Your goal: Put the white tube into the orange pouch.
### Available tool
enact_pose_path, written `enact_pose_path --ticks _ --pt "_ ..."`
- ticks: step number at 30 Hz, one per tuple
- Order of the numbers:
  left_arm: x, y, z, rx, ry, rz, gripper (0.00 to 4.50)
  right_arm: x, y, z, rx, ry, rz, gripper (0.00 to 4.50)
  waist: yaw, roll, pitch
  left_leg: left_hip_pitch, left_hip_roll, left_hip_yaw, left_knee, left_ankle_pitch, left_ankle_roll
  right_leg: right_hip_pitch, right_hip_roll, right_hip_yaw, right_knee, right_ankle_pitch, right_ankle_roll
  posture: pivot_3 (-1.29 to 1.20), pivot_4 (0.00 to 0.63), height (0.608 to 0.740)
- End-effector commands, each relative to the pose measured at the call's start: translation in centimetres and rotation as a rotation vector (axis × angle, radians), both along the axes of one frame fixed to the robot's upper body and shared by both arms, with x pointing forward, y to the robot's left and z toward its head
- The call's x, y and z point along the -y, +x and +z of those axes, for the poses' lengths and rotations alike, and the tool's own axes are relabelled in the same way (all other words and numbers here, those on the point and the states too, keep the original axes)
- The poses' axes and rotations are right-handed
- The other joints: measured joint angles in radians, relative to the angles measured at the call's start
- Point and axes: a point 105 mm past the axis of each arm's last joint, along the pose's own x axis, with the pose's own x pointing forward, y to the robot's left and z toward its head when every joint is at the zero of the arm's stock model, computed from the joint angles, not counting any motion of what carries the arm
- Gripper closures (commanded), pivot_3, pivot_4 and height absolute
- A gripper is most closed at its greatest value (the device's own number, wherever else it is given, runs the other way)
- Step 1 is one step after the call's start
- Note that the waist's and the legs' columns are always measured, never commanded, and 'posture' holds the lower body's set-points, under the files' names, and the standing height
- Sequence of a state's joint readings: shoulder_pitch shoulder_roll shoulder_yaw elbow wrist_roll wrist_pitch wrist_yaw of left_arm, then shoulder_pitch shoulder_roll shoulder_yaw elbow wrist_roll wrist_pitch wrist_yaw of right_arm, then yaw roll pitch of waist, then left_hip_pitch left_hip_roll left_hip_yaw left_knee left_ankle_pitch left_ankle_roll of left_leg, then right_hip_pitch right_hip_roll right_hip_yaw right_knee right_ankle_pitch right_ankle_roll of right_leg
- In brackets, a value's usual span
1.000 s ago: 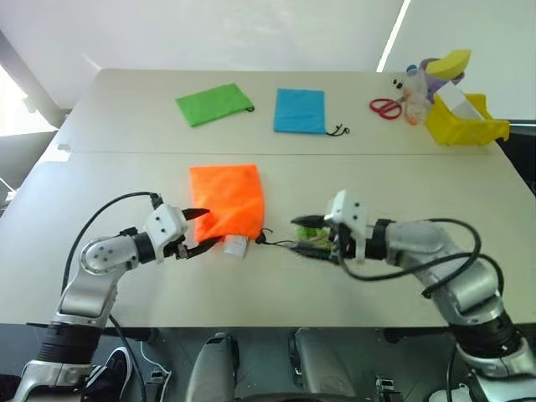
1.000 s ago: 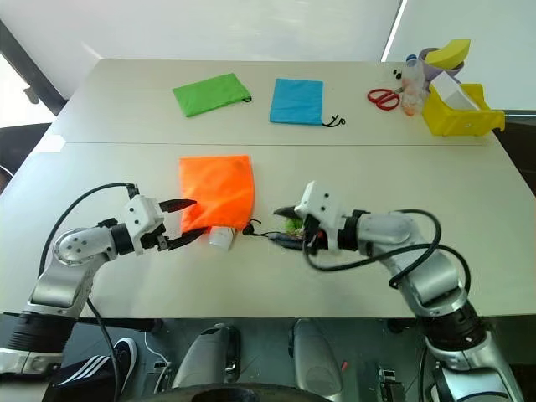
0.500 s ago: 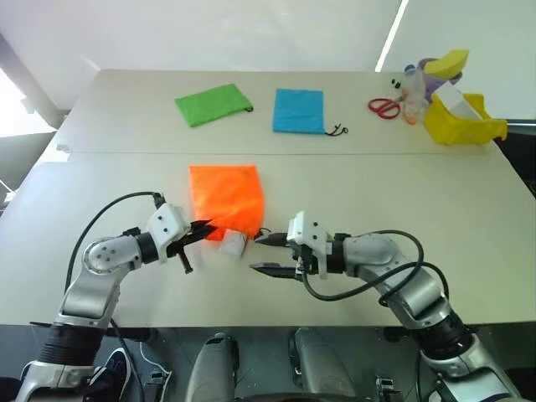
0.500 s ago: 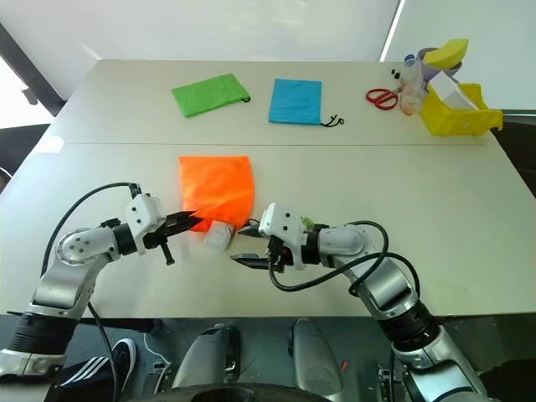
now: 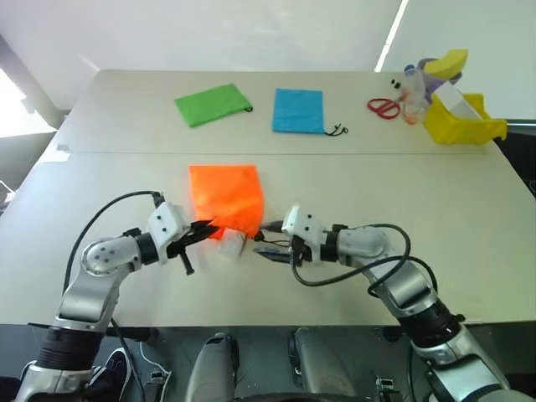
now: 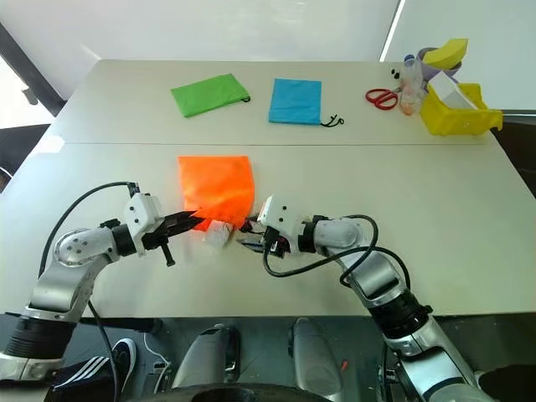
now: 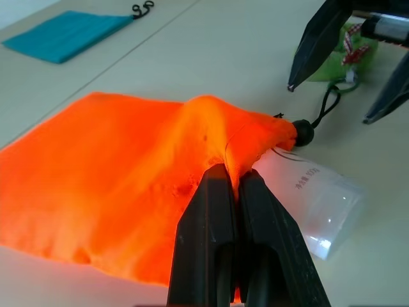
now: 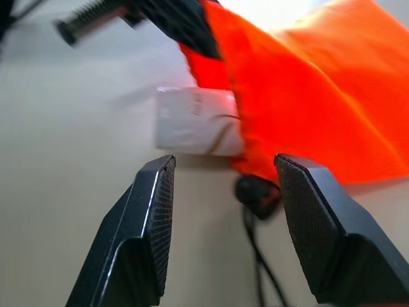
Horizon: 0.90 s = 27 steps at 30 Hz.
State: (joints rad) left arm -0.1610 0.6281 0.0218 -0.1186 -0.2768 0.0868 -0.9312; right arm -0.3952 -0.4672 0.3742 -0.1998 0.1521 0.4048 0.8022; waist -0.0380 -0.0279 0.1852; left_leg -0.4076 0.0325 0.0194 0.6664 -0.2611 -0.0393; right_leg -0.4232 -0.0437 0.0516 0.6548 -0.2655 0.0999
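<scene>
The orange pouch [image 5: 224,194] lies flat on the near table, its mouth toward me. My left gripper [image 5: 203,229] is shut on the fabric at the mouth's edge [image 7: 220,153], which is puckered up. Out of the mouth sticks the capped end of the white tube [image 5: 232,244], resting on the table [image 7: 311,197]. My right gripper [image 5: 263,241] stands open just right of the mouth, fingers [image 8: 152,217] either side of the tube end [image 8: 193,130] and short of it. The black cord bead [image 8: 258,195] lies beside the tube, and the green tab [image 7: 332,61] lies behind the right gripper.
At the far side lie a green pouch [image 5: 213,104] and a blue pouch [image 5: 299,110]. Red scissors [image 5: 384,107], a clear bottle [image 5: 412,90] and a yellow bin [image 5: 465,122] stand at the far right. A seam [image 5: 377,154] crosses the table behind the orange pouch.
My left gripper closed on the pouch's mouth edge and has puckered it up. My right gripper moved left from the green tab to the tube end, still open.
</scene>
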Motion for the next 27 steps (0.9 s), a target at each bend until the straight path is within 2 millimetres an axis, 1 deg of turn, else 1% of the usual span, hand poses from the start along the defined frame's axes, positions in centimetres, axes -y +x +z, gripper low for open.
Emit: enact_pose_path --ticks 1,5,9,11,13,15,17,19,22,25,27 --pt "-0.2 0.0 1.0 0.031 -0.011 -0.005 4.44 0.8 0.2 0.2 0.029 -0.030 -0.010 1.91 0.000 0.000 0.000 0.000 0.000 0.000 0.000 0.000 0.000 0.000 0.000 0.000 0.000 0.000 0.000 0.00 0.150 0.740" --pt "-0.2 -0.1 0.8 0.021 -0.009 -0.010 4.44 1.4 0.3 0.0 0.021 -0.067 -0.020 1.91 -0.002 0.000 0.000 0.000 0.000 0.000 0.000 0.000 0.000 0.000 0.000 0.000 0.000 0.000 0.000 0.00 0.150 0.740" --pt "-0.4 -0.1 0.9 0.022 -0.016 -0.004 4.44 2.4 0.2 -0.1 0.037 -0.104 -0.025 1.91 -0.001 0.000 0.000 0.000 0.000 0.000 0.000 0.000 0.000 0.000 0.000 0.000 0.000 0.000 0.000 0.00 0.150 0.740" --pt "-0.5 0.0 1.1 0.022 -0.025 0.004 4.44 2.2 0.0 -0.1 0.028 -0.104 -0.008 1.91 -0.001 0.000 0.000 0.000 0.000 0.000 0.000 0.000 0.000 0.000 0.000 0.000 0.000 0.000 0.000 0.00 0.150 0.740" --pt "-0.5 0.3 1.4 0.013 -0.057 0.012 4.44 1.6 0.1 0.1 0.030 -0.079 -0.004 1.91 -0.003 0.000 0.000 0.000 0.000 0.000 0.000 0.000 0.000 0.000 0.000 0.000 0.000 0.000 0.000 0.00 0.150 0.740" --pt "-0.3 0.5 2.1 0.007 -0.092 0.007 4.44 1.2 0.3 -0.2 0.031 -0.082 -0.010 1.91 -0.003 0.000 0.000 0.000 0.000 0.000 0.000 0.000 0.000 0.000 0.001 0.000 0.000 0.000 0.000 0.00 0.150 0.740" --pt "0.1 0.5 3.0 -0.010 -0.139 -0.006 4.44 1.4 0.5 -0.9 0.032 -0.111 -0.024 1.91 -0.003 0.000 0.000 0.000 0.000 0.000 0.000 0.000 0.000 0.000 0.001 0.000 0.000 0.000 0.000 0.00 0.150 0.740" --pt "0.3 0.4 3.8 -0.033 -0.179 -0.022 4.44 1.6 0.7 -1.2 0.028 -0.118 -0.041 1.91 -0.003 0.000 0.000 0.000 0.000 0.000 0.000 0.000 0.000 0.000 0.001 0.000 0.000 0.000 0.000 0.00 0.150 0.740" --pt "0.1 0.4 4.5 -0.063 -0.218 -0.025 4.44 1.8 0.9 -1.1 0.037 -0.118 -0.054 1.91 -0.003 0.000 0.000 0.000 0.000 0.000 0.000 0.000 0.000 0.000 0.000 0.000 0.000 0.000 0.000 0.00 0.150 0.740" --pt "-0.2 0.8 5.7 -0.078 -0.267 -0.023 4.44 2.1 1.2 -1.0 0.047 -0.122 -0.066 1.91 -0.003 0.000 0.000 0.000 0.000 0.000 0.000 0.000 0.000 0.000 0.000 0.000 0.000 0.001 0.001 0.00 0.150 0.740" --pt "-0.2 0.8 6.1 -0.084 -0.277 -0.028 4.44 2.0 1.2 -0.8 0.052 -0.110 -0.067 1.91 -0.003 0.000 0.000 0.000 0.000 -0.001 0.000 0.000 0.000 0.000 0.001 0.000 0.000 0.001 0.001 0.00 0.150 0.740"
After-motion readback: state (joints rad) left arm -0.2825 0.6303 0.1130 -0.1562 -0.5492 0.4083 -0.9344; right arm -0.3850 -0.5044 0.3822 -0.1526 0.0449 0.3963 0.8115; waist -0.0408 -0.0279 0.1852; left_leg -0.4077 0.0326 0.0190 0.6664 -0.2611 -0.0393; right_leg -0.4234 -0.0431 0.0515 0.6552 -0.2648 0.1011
